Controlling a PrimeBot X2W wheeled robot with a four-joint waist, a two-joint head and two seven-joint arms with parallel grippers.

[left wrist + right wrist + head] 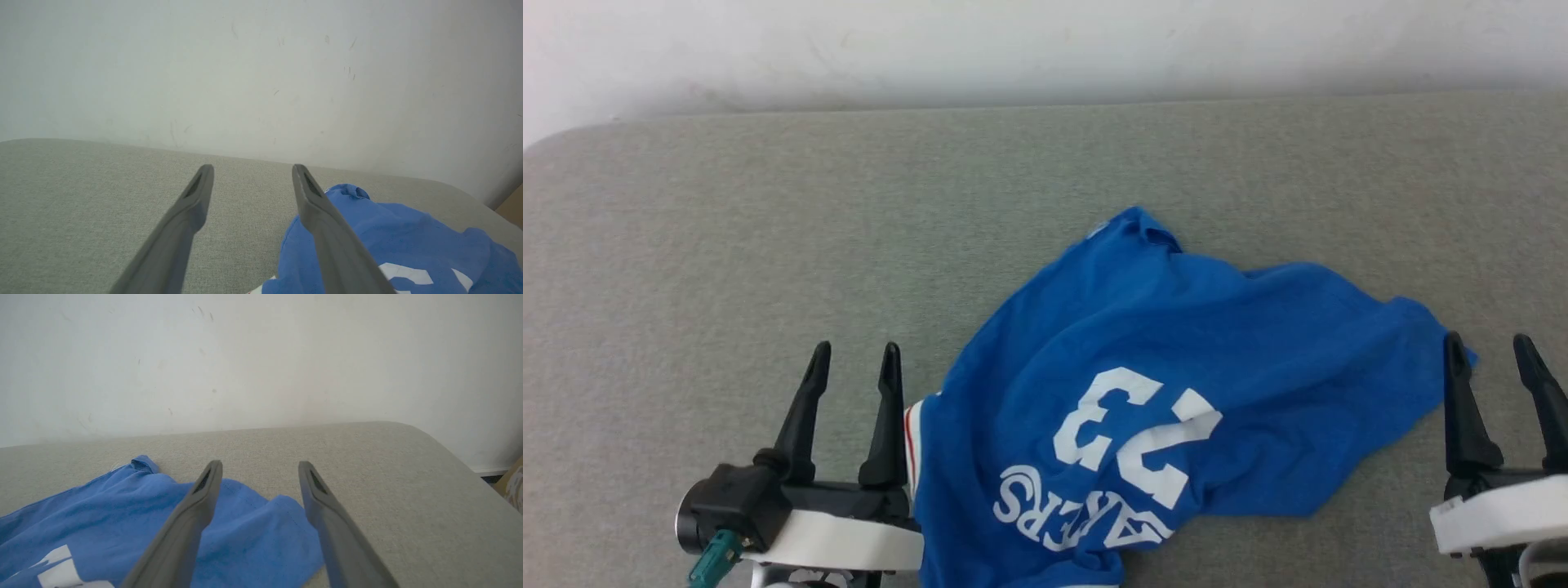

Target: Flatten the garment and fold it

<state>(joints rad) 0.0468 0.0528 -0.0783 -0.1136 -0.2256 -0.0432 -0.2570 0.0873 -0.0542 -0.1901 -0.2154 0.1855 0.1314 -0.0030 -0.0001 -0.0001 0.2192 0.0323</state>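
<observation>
A royal-blue jersey T-shirt (1176, 367) lies on a grey fabric-covered tabletop (768, 245), right of centre and toward the near edge, with a pale wall (1045, 49) behind. The left gripper (858, 349) sits just beside the shirt's left edge; the right gripper (1487, 338) is at its right corner.

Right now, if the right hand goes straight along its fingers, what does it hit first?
Likely the wall, beyond the bare grey surface. A corner of the garment lies low under the right hand, so it might brush that first or pass above it; height is unclear.
</observation>
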